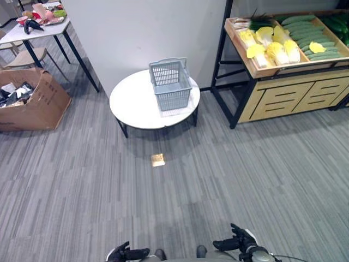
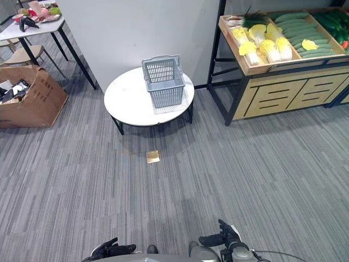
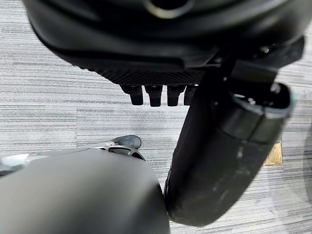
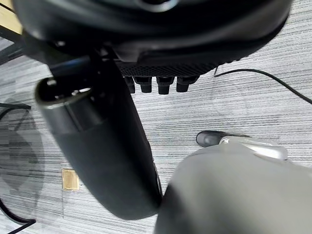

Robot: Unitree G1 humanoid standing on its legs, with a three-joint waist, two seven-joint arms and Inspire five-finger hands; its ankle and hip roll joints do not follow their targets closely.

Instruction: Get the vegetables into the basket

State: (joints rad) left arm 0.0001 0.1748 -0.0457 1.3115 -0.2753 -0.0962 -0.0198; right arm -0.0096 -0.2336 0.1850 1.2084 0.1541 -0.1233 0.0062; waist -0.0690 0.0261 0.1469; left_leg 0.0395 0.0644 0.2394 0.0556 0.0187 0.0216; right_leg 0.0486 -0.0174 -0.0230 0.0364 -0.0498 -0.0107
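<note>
Left eye view, cardboard box [image 1: 34, 102], floor tag [image 1: 158, 160]

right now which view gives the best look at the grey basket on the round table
The left eye view: the basket stands whole and empty on the white round table, slightly larger there. The right eye view shows it whole too, slightly further off. The wrist views look at the floor past each hand, with the basket outside them.

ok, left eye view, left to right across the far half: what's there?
cardboard box → round white table → grey basket standing on the table → wooden produce shelf holding yellow-white cabbages and green cucumbers.
</note>
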